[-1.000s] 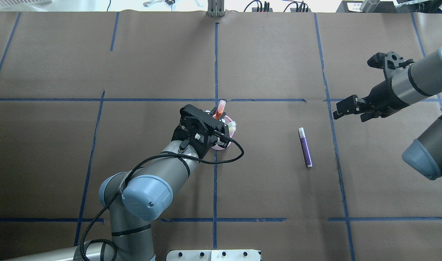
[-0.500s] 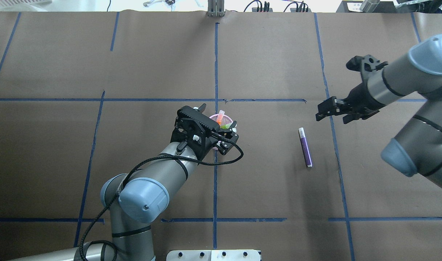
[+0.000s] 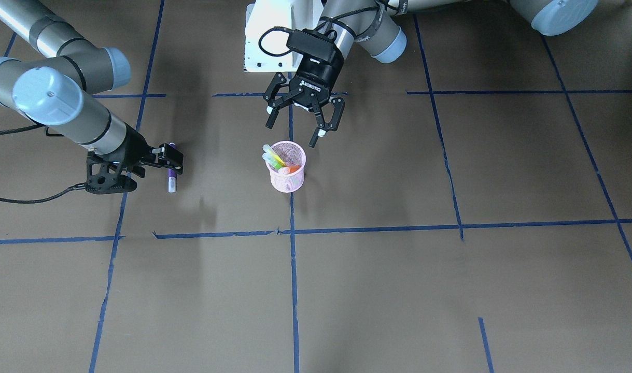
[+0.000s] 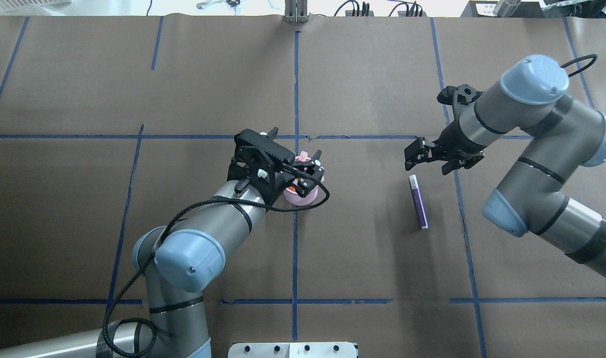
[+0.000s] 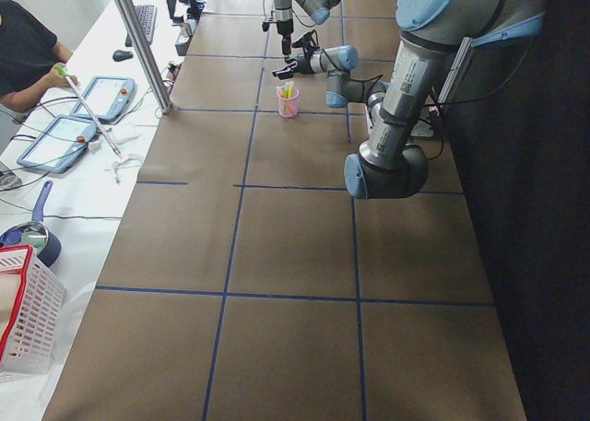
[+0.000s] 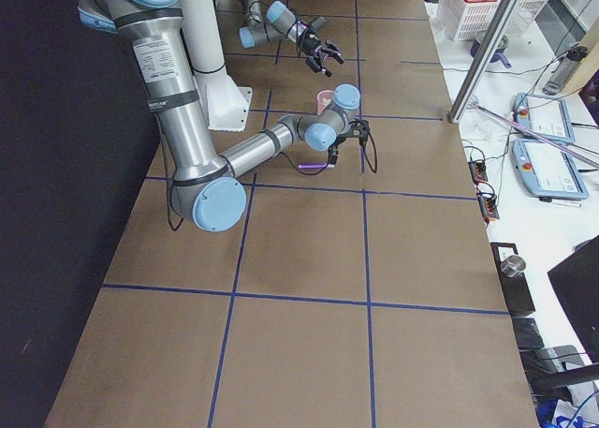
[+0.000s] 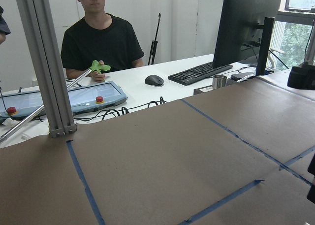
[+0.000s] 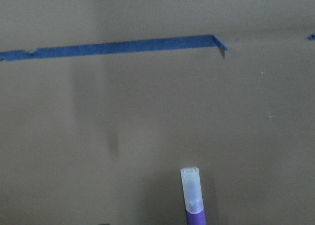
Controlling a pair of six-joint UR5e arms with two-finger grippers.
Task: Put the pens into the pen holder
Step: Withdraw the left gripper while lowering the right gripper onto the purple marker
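Lying flat on the tabletop (image 4: 362,89) toward its right edge, purple pen (image 4: 418,201): long axis near-to-far, cap toward the far edge. Right claw (image 4: 424,161), fingers apart, has moved in over the cap end. Orange pen (image 3: 292,169) now sits in the pen holder (image 3: 288,180); left claw (image 3: 300,129) spread open above it.

- The holder (image 3: 286,181) stands on the centre tape line (image 4: 295,248), with three pens (image 3: 275,157) inside it.
- My left gripper (image 3: 300,129) hangs over the holder, apart from it.
- A fourth pen (image 4: 418,201) lies flat, well to the holder's right, with my right gripper (image 4: 426,161) over its far end.
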